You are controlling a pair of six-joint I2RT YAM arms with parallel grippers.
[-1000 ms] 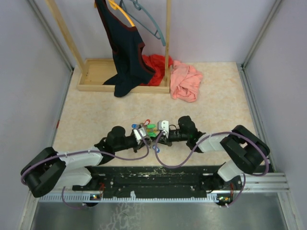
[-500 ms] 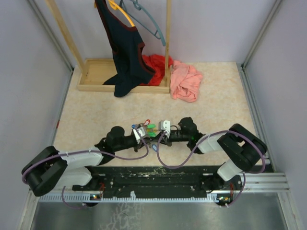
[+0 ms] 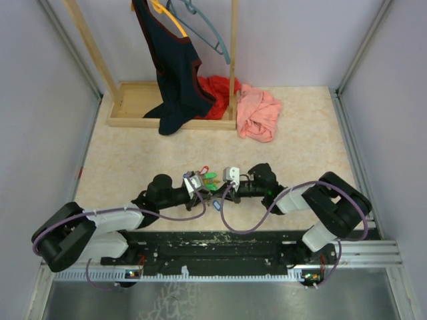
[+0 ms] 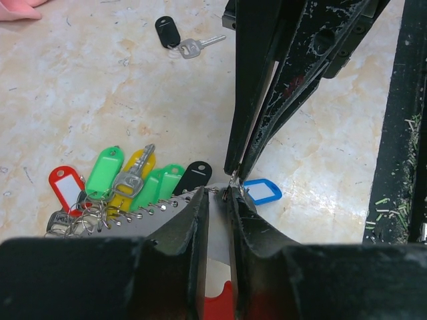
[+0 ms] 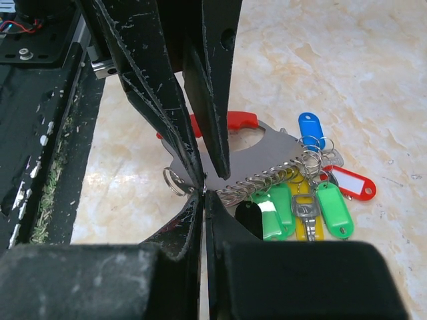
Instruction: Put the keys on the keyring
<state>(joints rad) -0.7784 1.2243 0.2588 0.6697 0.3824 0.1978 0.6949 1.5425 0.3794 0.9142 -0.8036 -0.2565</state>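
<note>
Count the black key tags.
2. One black tag at the end of the fanned bunch; a second black tag lying apart farther off. Others may be hidden.

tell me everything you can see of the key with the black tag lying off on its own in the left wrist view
The lone key is small and of silver metal, its blade pointing right and slightly up in the left wrist view. A small split ring joins its head to a glossy black oval plastic tag lying up-left of it. All three lie flat on the marbled beige table near the top of the view, well apart from the bunch of coloured tags. Only the table touches it.
</note>
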